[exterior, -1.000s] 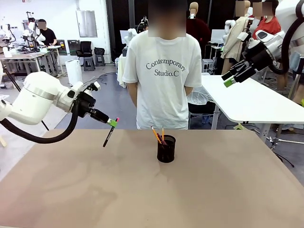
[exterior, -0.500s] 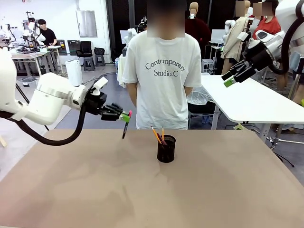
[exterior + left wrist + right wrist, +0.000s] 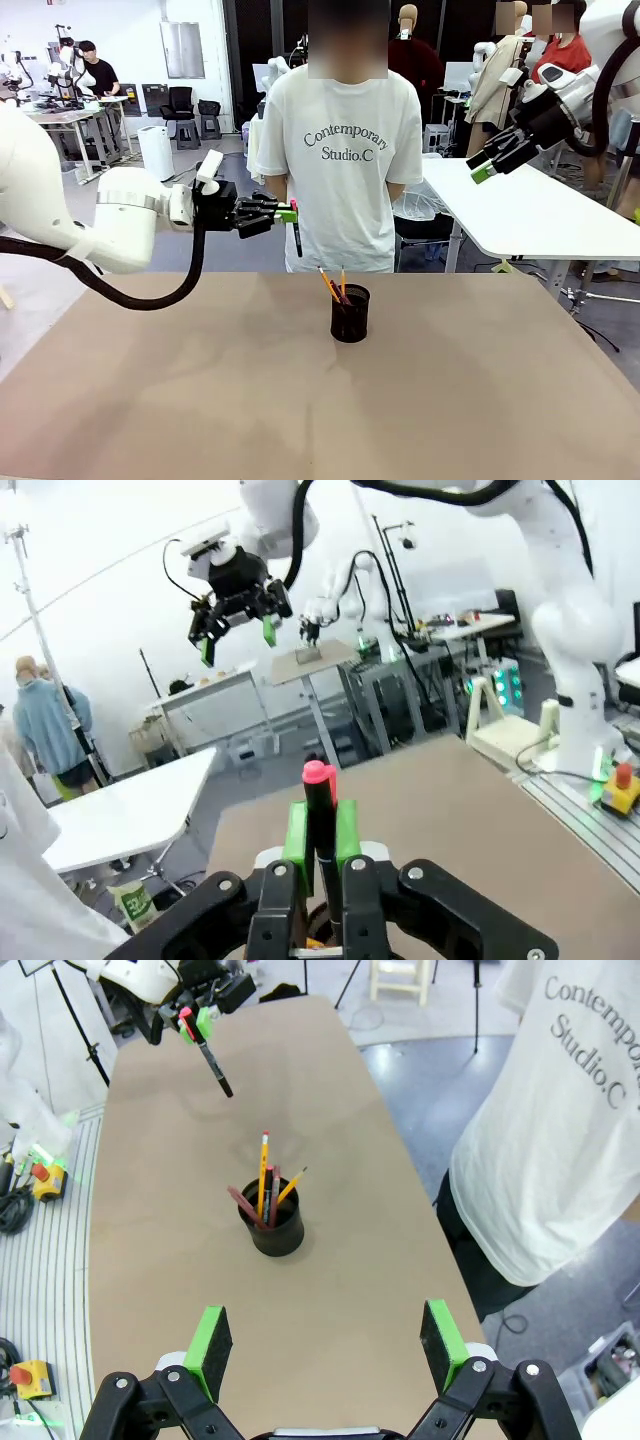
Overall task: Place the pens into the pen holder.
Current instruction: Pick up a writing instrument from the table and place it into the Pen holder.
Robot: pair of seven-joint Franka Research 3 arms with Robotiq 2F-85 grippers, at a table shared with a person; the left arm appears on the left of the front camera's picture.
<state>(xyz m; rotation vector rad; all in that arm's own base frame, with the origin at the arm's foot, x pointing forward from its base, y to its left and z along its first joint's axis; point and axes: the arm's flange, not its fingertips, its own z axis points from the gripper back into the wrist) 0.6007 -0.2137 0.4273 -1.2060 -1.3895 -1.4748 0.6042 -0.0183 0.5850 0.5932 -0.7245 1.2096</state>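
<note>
Above the table, left gripper clamps black, red-ended pen hanging down; right gripper jaws apart.

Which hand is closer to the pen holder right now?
Left. The left hand holds the black pen above the table, just left of the pen holder. The right hand is open, raised far off to its right.

Table, plain tan-brown top with rounded corners: carries one black wire-mesh pen holder, standing upright toward the middle of the far edge, well apart from both side edges, with several pens standing inside it.
</note>
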